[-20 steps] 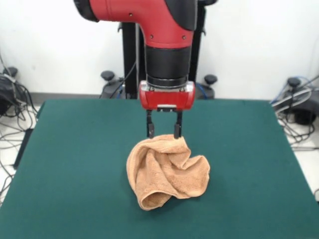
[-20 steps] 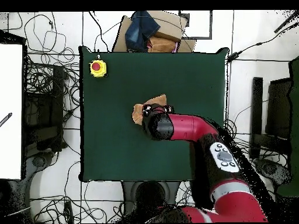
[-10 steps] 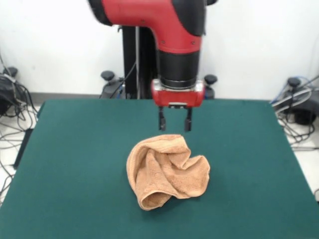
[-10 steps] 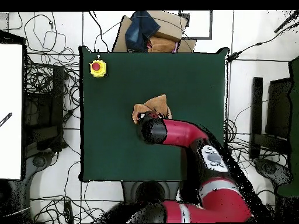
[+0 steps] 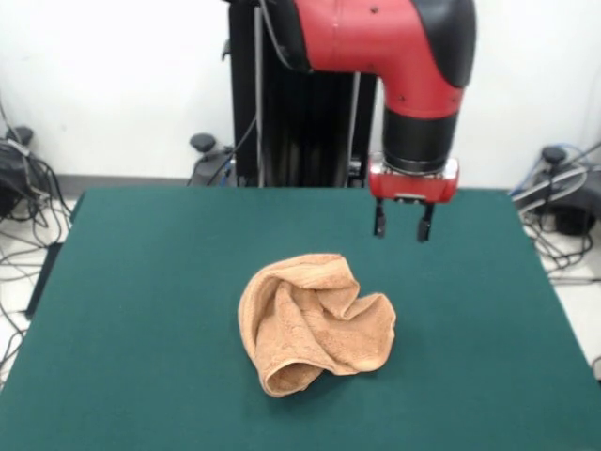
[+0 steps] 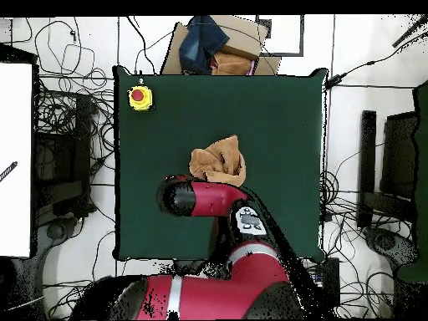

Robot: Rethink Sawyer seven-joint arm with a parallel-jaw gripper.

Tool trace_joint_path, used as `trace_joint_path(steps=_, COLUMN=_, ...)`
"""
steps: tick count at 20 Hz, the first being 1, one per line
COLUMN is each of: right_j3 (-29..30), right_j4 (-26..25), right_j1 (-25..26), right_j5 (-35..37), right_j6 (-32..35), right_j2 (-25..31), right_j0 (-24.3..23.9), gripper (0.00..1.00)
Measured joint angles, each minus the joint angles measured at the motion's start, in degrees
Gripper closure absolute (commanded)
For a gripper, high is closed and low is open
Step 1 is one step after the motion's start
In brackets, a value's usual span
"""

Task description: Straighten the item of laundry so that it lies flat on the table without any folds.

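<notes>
Towel, orange-tan terry, lay crumpled in a loose mound near the middle of the green tabletop, its edges curled under and several deep folds crossing the top. My pincer hung empty above the far side of the tabletop, off to one side of the heap and well apart from it, its two prongs spread with clear space between them. From overhead my arm covered the pincer, so that view added nothing about the grip; it showed the towel bunched at mid-table and a yellow box with a red button sitting near one corner.

No straightening had been achieved, as I judged it. The risk from there was a blind grab: closing on the thick middle of the mound would likely lift several layers at once and merely move the lump. Which corner was free I could not quite make out.
</notes>
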Motion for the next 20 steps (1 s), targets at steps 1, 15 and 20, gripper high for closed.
trace_joint_path(steps=1, right_j3=0.1, right_j4=0.0, right_j1=0.9, right_j5=-1.2, right_j6=0.0, right_j2=-0.2, right_j0=1.0, gripper=0.00)
trace_joint_path(steps=15, right_j3=-2.1, right_j4=0.6, right_j1=7.7, right_j5=-7.2, right_j6=0.0, right_j2=-10.7, right_j0=11.0, gripper=0.00)
trace_joint_path(steps=20, right_j3=-3.8, right_j4=2.5, right_j1=9.7, right_j5=-7.2, right_j6=0.0, right_j2=-18.1, right_j0=17.8, gripper=0.00)
